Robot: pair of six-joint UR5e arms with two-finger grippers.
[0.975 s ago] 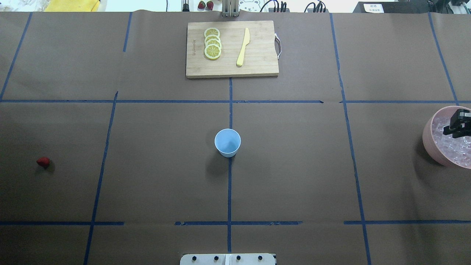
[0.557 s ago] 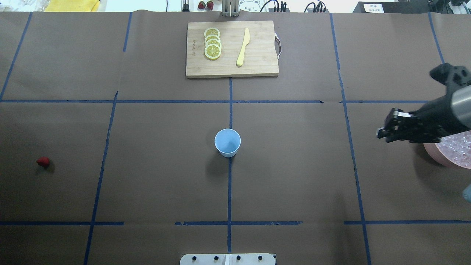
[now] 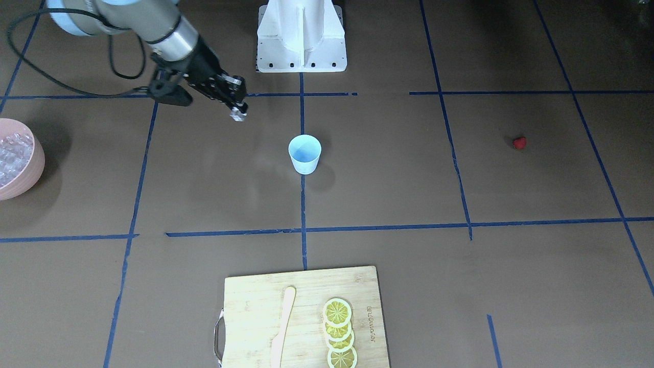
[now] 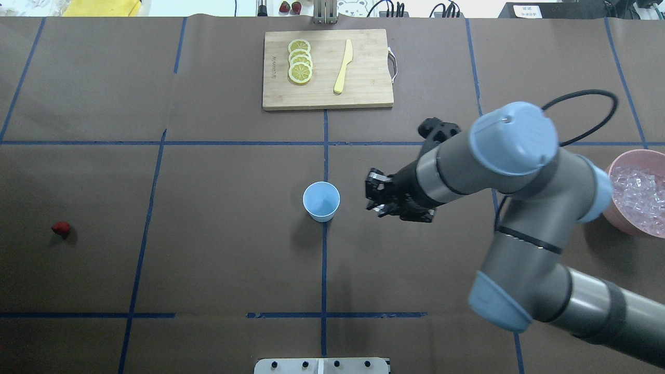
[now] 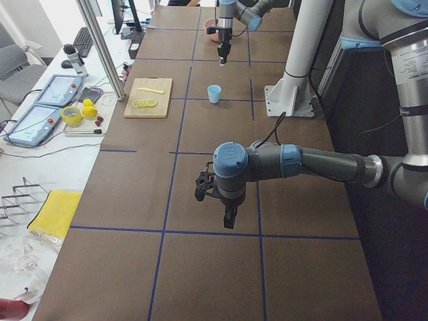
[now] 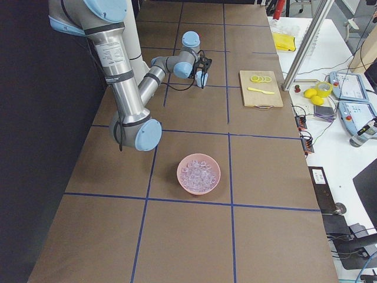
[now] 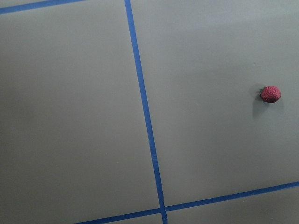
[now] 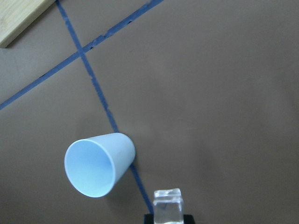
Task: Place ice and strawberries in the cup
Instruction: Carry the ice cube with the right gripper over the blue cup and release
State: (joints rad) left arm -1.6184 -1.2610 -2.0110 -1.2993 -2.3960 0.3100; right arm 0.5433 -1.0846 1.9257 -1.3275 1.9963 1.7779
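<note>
**Step in hand (judged):** carrying ice to the cup.

**Right tool** (image 4: 375, 200): clenched on one clear ice cube (image 8: 167, 205). The cube shows between the finger ends in the right wrist view.

**Cup** (image 4: 321, 201): pale blue, upright at the middle of the desk (image 4: 208, 259), and it looks empty. The right tool hangs just beside it on the robot's right, raised off the desk and not touching. From the wrist, the cup mouth lies ahead and to one side of the cube, not under it.

**Doing it well:**
- Bring the cube squarely over the mouth before letting go.
- Come down close to the rim, so the cube neither bounces out nor knocks over a cup that is likely light.
- Keep the fingers clear of the rim.

**Right arm** (image 4: 519, 171): enters from the robot's right with the elbow high. The forearm reaches in toward the centre, and the wrist tips forward and down at the cup.

**Left arm** (image 5: 301, 160): held high over the desk with the left tool (image 5: 228, 221) pointing down. I cannot tell whether that tool is released or clenched.

**Strawberry** (image 4: 61, 228): alone on the desk far to the robot's left, well apart from the cup and untouched.

**Remaining ice** (image 4: 639, 197): heaped in the pink bowl (image 3: 33, 176) at the robot's far right.
</note>
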